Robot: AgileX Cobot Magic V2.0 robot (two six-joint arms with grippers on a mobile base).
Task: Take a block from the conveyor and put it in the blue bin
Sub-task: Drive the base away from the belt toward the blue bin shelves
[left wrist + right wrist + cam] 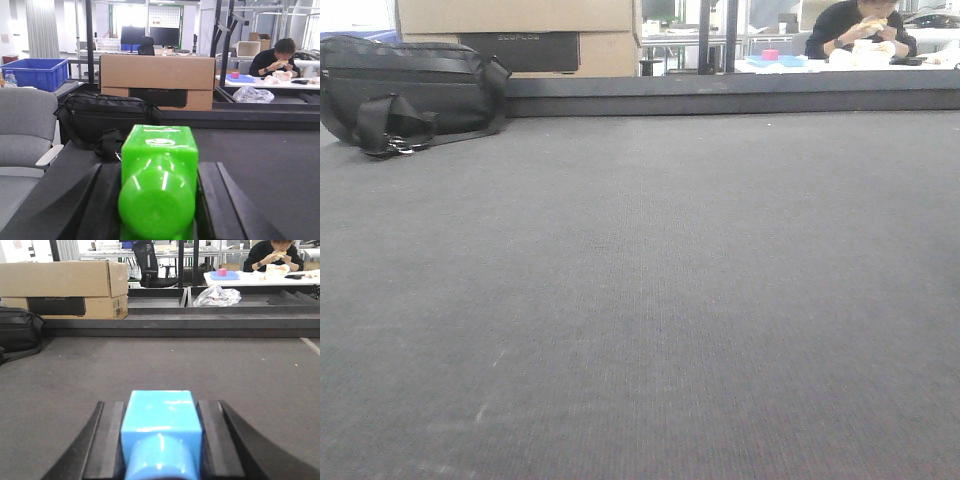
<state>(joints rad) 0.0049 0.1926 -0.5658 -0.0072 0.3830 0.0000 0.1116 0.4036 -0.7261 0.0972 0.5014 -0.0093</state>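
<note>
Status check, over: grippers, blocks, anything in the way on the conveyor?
Left gripper shut on green block. Right gripper shut on blue block. Blue bin off left. Black bag at conveyor far left.

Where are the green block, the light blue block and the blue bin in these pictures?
green block (158,192): left wrist view, on its rounded near face.
light blue block (160,411): right wrist view, on its flat top face.
blue bin (31,77): left wrist view, far left, on its front wall.
</note>
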